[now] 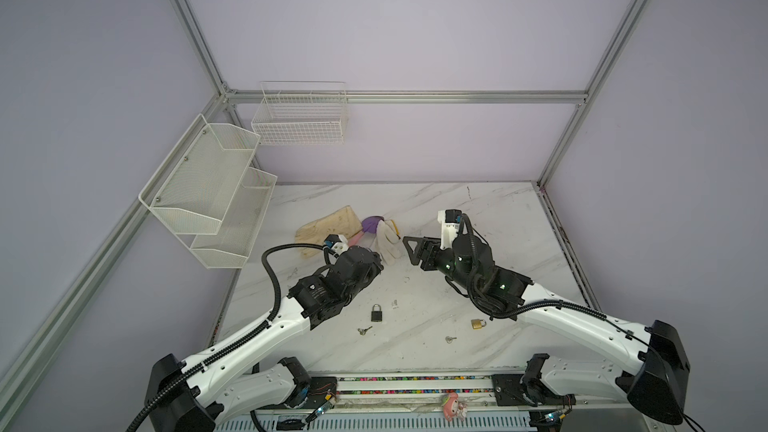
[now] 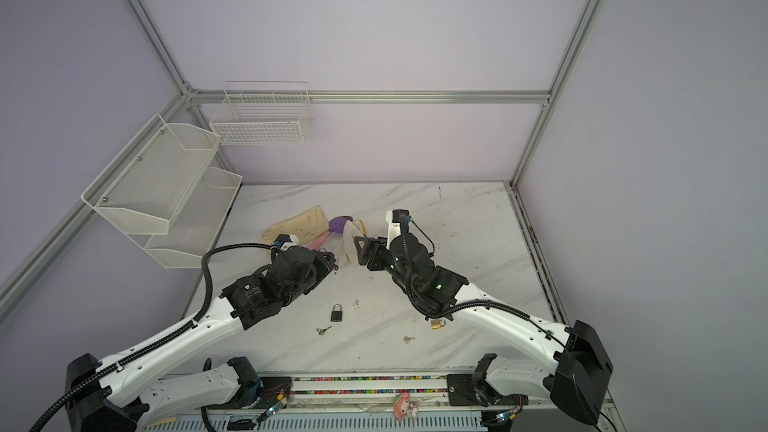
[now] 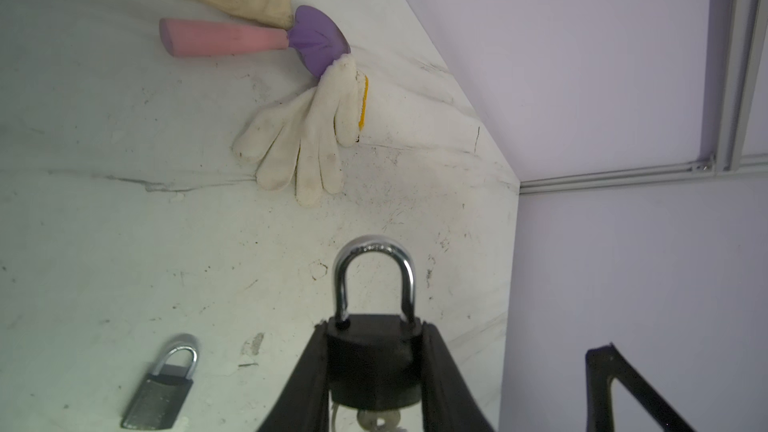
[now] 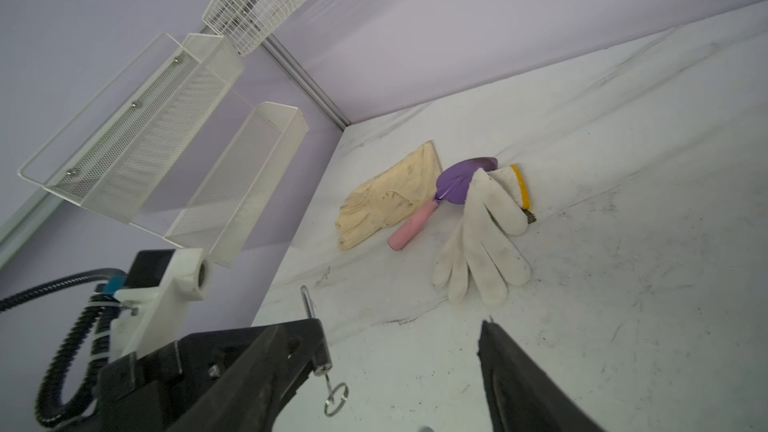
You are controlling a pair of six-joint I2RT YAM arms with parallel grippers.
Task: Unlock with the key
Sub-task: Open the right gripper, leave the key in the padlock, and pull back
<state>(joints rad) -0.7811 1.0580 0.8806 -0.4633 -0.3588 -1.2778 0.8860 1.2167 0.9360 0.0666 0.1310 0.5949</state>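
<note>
The left gripper (image 3: 374, 326) is clamped on the body of the lock (image 3: 372, 361), with the shackle pointing away from its wrist. The key (image 4: 323, 363) sits in the keyway at the opposite end, in line with the lock's long axis, its ring dangling. The right gripper (image 1: 410, 249), jaws wide and empty, is still some way off from the key. Turning the key likely falls to that arm.
</note>
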